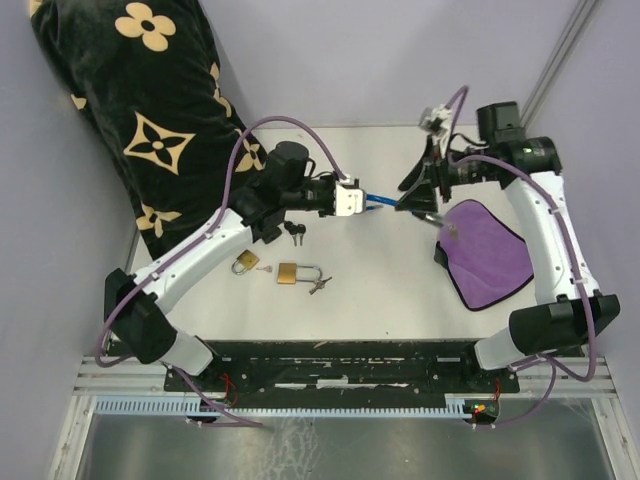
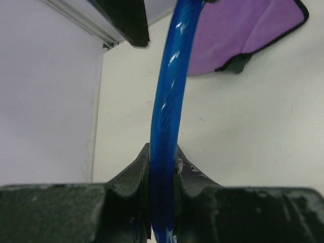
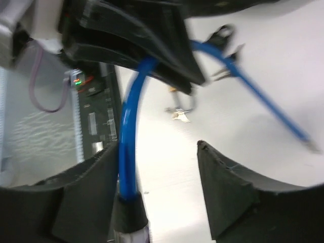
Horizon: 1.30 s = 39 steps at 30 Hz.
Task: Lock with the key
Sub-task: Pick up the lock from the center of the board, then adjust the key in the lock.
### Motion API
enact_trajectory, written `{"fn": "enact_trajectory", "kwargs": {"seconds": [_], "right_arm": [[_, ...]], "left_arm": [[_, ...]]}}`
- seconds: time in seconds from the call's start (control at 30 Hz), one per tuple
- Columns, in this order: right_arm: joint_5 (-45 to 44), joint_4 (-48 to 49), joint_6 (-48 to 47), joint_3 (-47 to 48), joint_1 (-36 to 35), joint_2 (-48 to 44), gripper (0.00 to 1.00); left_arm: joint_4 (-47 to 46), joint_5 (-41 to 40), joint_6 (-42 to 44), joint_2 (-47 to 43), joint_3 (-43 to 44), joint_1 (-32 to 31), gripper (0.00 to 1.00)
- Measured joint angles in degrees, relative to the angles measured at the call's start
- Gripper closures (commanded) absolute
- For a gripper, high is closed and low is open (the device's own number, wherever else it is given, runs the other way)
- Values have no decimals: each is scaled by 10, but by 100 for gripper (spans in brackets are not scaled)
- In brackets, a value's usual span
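The glossy blue plastic-coated cable hangs in the air over the middle of the white desk, somewhat toward the far edge, spanning the gap between the two arms. The left gripper has its black fingers pressed together on the cable; in the left wrist view the cable rises in a bow straight out of the pinch. The right gripper meets it from the other side with its jaws spread. In the right wrist view the cable and the black collar at its end lie against one finger, the other finger standing well apart; I cannot tell whether anything is gripped there.

On the desk below, toward the near-left, lie a small brass padlock and a larger brass padlock. A bunch of dark-headed keys lies just beyond them and a second small key bunch just beside the larger padlock. A purple cloth lies flat near the right edge. A black cushion with beige flower prints fills the far-left corner.
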State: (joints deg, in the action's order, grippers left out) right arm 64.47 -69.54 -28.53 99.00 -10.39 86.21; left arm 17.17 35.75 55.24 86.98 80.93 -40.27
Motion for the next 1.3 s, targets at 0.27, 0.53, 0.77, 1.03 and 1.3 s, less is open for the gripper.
{"fn": "enact_trajectory", "kwargs": {"seconds": [0.27,0.53,0.77,1.03,1.3], "right_arm": [[16,77,7,59,167,-76,14],[139,232,147,101,256,-107,13],[198,386,315,26,249,-88,14],[203,439,386,2,207,-111,30],[205,479,448,-30,156,-115,56]], "left_arm": [[-161,13,-230,-106,-94,57,97],[-256,49,-380,-151,-155,75,97],[-279,68,-435,-169,-184,76,97],[-300,81,-460,-176,-190,77,97],[-310,82,-469,-176,-195,77,97]]}}
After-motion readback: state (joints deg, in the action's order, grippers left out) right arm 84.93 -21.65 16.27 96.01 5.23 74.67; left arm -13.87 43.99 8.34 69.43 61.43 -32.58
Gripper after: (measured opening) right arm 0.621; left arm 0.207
